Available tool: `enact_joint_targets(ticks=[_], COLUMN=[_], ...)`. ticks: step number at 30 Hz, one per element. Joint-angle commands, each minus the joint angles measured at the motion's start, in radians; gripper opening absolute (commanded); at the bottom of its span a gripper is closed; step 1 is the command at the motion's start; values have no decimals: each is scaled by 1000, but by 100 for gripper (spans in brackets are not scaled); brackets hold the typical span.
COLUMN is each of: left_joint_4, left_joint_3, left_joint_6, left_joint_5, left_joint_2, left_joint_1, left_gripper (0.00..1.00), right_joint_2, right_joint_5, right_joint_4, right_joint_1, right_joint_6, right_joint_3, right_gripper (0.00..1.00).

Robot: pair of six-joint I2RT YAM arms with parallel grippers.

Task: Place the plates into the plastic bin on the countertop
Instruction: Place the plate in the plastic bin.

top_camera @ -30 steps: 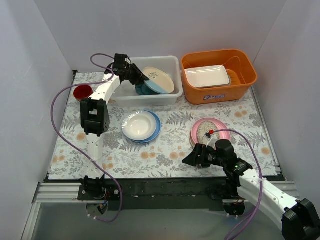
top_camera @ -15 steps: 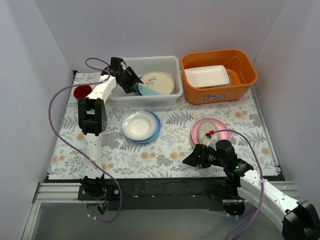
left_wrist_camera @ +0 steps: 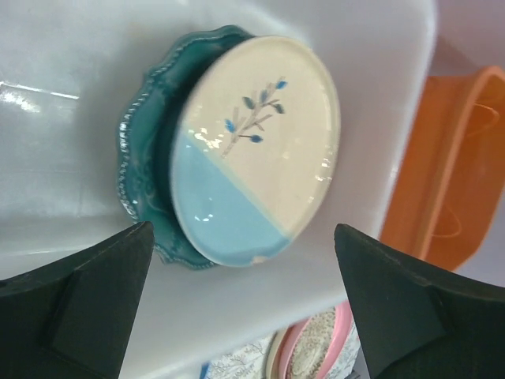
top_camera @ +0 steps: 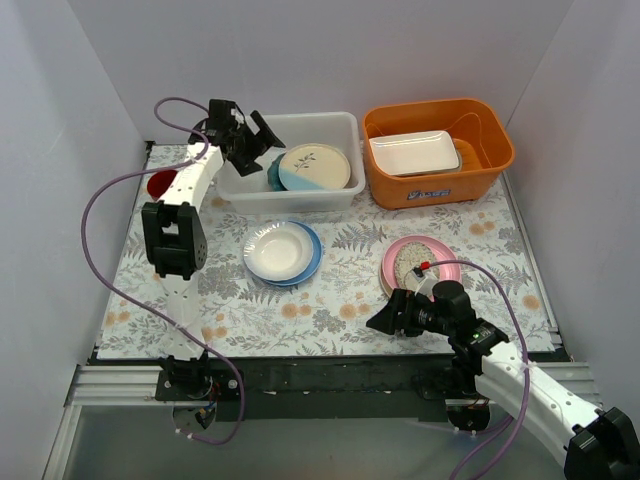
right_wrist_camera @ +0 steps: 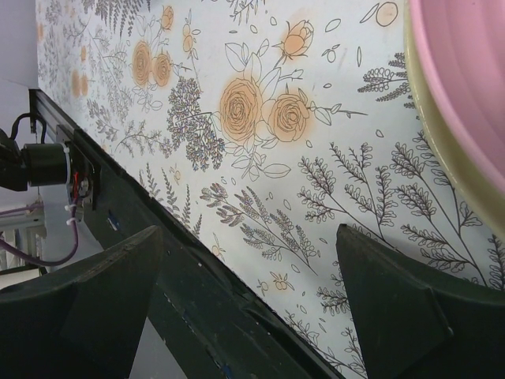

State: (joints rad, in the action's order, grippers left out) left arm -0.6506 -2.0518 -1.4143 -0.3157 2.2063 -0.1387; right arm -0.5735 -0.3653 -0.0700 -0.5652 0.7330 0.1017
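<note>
Hovering at the plastic bin (top_camera: pixel 322 116) rim, left jaws gape.

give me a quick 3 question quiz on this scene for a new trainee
1. True or false: the cream and blue plate lies inside the white bin.
2. What sits in the orange tub? A: a red cup. B: a white tray. C: a pink plate.
3. How many stacks of plates are left on the cloth?
Key: 1 true; 2 B; 3 two, the white-on-blue stack and the pink stack.
</note>
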Motion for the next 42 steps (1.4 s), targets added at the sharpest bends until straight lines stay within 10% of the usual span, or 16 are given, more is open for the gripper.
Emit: enact_joint_targets(ticks=[1,12,27,42], left_joint_4=[23,-12,134,29], left_joint_3=[1,25,798,1232], left_joint_6=[40,72,29,-114], left_joint_5=[-34,-65,-80,-62], left_joint_2=[-204,-278,-853,-1362], left_joint_1=[5,5,-44,-70], left_gripper=[98,98,98,98], right_joint_2=[-8,-5,-235,-439], right_joint_5=[17,17,43,17], right_joint_4=[-68,-67,-96,9], right_joint_1=[-4,-4,-9,-12], right_joint_6=[-14,8,-43,-29], right_joint_3=[16,23,291,469], right_gripper=[98,98,98,97])
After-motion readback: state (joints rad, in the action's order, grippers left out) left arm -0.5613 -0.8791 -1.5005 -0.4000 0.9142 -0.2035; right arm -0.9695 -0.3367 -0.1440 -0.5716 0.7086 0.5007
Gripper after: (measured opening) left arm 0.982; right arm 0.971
